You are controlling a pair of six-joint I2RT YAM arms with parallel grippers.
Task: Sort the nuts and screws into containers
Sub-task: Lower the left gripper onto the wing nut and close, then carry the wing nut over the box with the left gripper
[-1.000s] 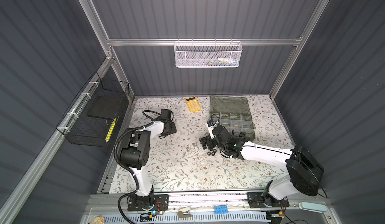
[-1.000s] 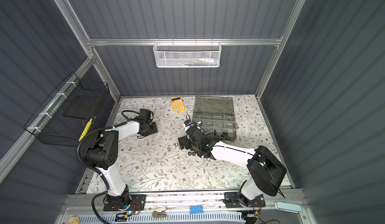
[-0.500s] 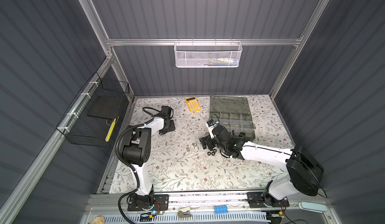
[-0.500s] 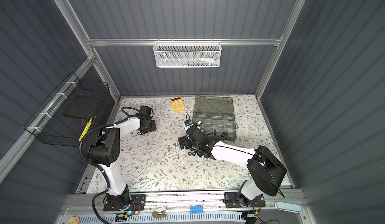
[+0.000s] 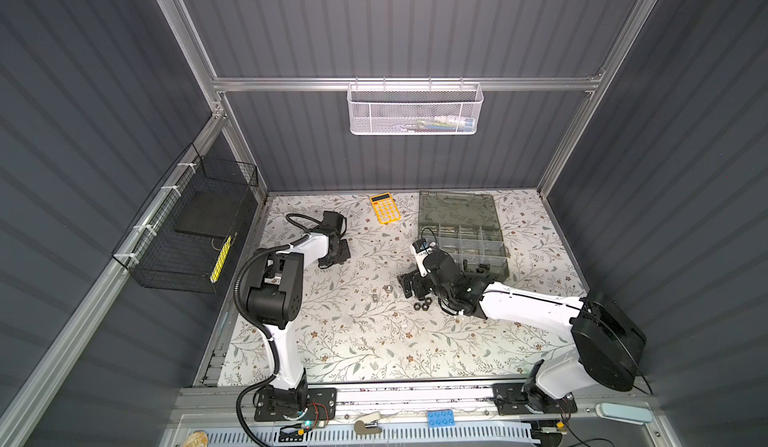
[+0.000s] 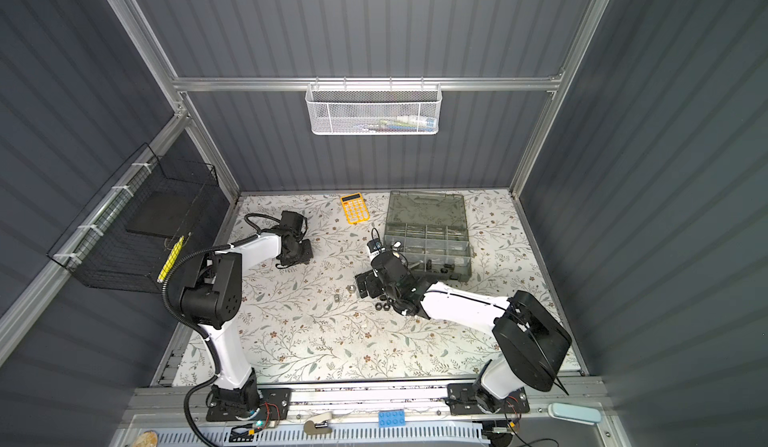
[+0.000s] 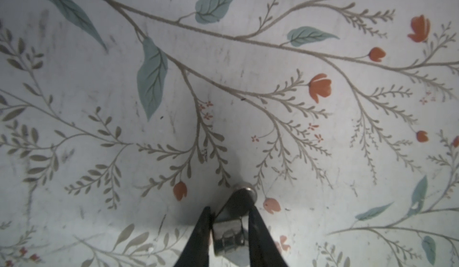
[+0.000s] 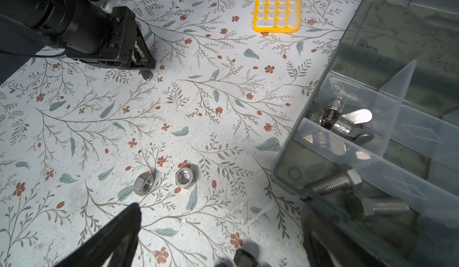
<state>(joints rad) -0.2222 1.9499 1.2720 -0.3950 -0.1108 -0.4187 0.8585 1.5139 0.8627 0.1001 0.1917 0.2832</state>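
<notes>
The floral table (image 5: 374, 341) carries the grey organizer box (image 5: 457, 212), open at the back right, with screws (image 8: 332, 182) in its near containers (image 8: 372, 159). Beside the box, the right gripper (image 8: 221, 213) has its jaws spread near two silver nuts (image 8: 143, 183). The left gripper (image 7: 228, 212) pinches what looks like a winged nut (image 7: 229, 238).

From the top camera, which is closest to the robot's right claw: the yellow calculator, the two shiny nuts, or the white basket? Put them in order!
From the right claw, in a top view:
1. Shiny nuts: on the mat beside it.
2. Yellow calculator: near the mat's back edge.
3. White basket: high on the back wall.
</notes>
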